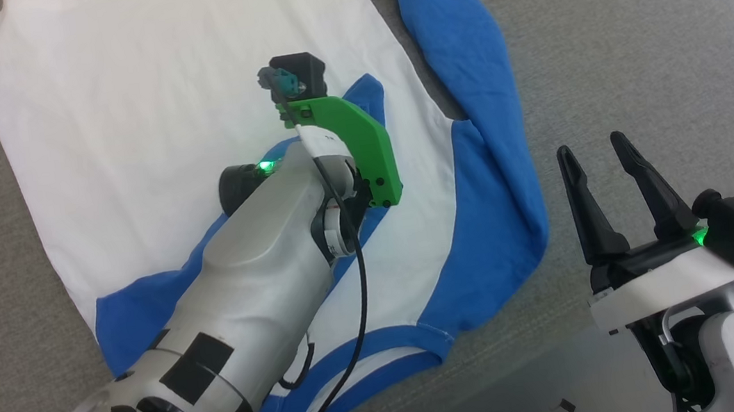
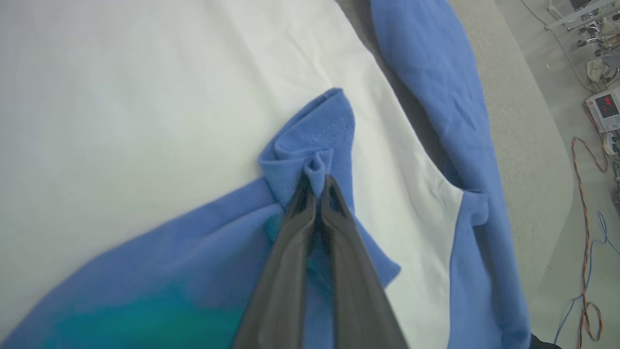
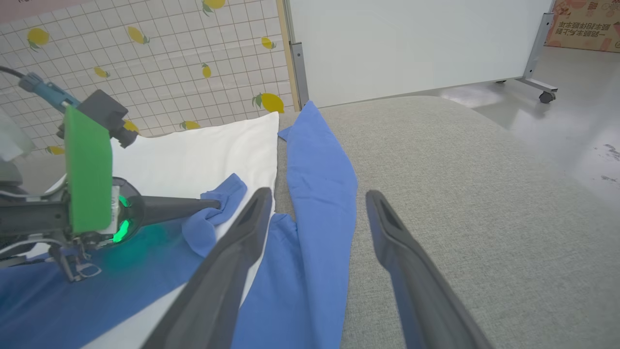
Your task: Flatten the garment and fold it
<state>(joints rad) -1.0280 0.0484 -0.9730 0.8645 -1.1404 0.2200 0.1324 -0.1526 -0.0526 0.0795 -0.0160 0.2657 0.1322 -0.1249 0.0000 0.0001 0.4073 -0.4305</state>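
Shows a soft long-sleeved shirt (image 1: 153, 120) with a white body and blue raglan sleeves, spread over a grey fabric-covered surface (image 1: 632, 26), running from the upper left of the head view to the bottom centre. Shows its blue collar band (image 1: 370, 342) at the bottom centre. Has one blue sleeve (image 1: 141, 307) folded across the white body toward the middle of the frame, ending in a crumpled cuff (image 1: 368, 90). Has the other blue sleeve (image 1: 459, 47) draped along the shirt's right-hand edge, top centre down to mid-right, partly on the bare surface.

In the left wrist view, finds the left claw (image 2: 317, 182) clenched, pinching a small pleat of that cuff (image 2: 324, 126) between both tips at the centre of the frame. From the right wrist view, the same pinch at centre left (image 3: 215, 203), beside a green plastic bracket (image 3: 87, 169).

At the lower right of the head view, holds the right claw (image 1: 592, 145) released, fingers spread and empty, just beside the draped sleeve and above the surface.

As for writing: a cardboard box (image 3: 581, 22) at the upper right of the right wrist view with printed characters, not legible; a small device (image 2: 603, 109) at the right edge of the left wrist view with red digits too small to read. Also a lemon-patterned grid wall (image 3: 169, 58) at the upper left.
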